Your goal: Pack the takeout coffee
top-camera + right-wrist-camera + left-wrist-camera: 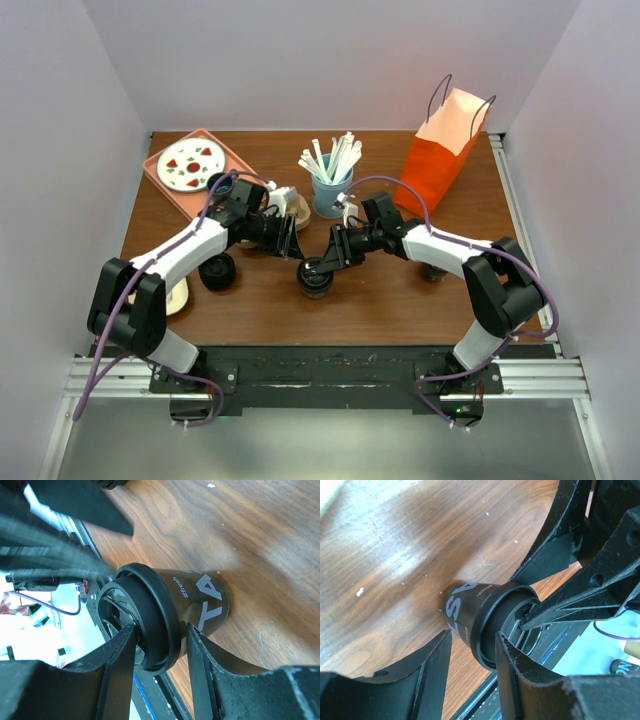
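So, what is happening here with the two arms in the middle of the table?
Both arms meet over one black coffee cup standing mid-table with its lid on. The right gripper is clamped across the lid's rim. The left gripper straddles the same rim; whether it presses cannot be told. The orange bag stands at the back right, apart from the cup.
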Available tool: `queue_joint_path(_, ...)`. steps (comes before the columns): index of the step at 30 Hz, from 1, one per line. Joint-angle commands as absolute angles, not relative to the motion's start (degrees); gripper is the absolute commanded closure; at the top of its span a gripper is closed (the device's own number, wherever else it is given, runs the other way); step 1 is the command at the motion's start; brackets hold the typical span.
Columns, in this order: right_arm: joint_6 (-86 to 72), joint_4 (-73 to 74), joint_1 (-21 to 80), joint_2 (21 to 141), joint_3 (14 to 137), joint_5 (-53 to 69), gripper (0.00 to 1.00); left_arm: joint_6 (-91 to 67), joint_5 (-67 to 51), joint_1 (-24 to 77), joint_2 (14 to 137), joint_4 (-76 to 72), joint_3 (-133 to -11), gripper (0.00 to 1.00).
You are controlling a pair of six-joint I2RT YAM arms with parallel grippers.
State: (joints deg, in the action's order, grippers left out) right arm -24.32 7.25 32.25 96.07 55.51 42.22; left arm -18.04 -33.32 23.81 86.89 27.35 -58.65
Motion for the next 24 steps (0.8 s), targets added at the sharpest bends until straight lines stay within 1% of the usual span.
queue_joint_path(1,-20.6,15.9,33.1,100.1,53.2,34.5,0.69,-16.8,-29.3,22.4,87.8,25.7,-60.0,0.57)
queue_joint_path(12,-21.1,15.7,33.1,100.3,53.3,34.4,0.69,-17.7,-33.6,22.4,86.2,22.6,-55.9,0.57)
queue_joint_path(19,-21.2,15.7,33.1,100.5,53.3,34.5,0.69,-17.7,-34.7,22.4,86.0,22.9,-56.1,0.57)
queue_joint_path(21,-21.2,15.7,33.1,100.4,53.3,34.5,0.69,-17.7,-34.7,22.4,85.6,23.6,-57.0,0.55)
queue_joint_path(24,-21.1,15.7,33.1,100.5,53.3,34.4,0.69,-17.8,-34.6,22.4,85.1,24.6,-59.0,0.55)
